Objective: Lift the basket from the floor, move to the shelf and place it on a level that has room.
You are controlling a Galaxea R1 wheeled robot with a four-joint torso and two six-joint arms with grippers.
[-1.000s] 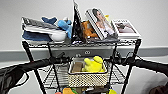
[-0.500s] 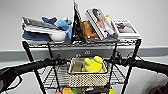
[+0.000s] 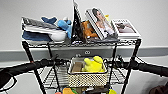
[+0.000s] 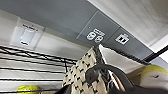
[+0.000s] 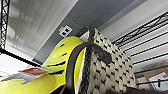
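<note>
Your basket (image 3: 87,72) stood between both arms on the shelf's (image 3: 130,75) free level (image 3: 51,78); jaws' state, and whether it had changed since half a second earlier, I couldn't tell.

The basket (image 3: 87,76) is hiding my pincer tips, so I am not seeing their gap. The shelf (image 3: 126,42) is running off the bottom edge, its lower toys (image 3: 68,90) cut off.

- Wire shelf (image 3: 130,67): black poles, silvery grid tiers.
- Top tier (image 3: 82,44): books (image 3: 100,23), white bowl (image 3: 58,36), blue plush toy (image 3: 62,24).
- Middle tier (image 3: 51,77): woven basket (image 3: 87,79) sitting on the grid.
</note>
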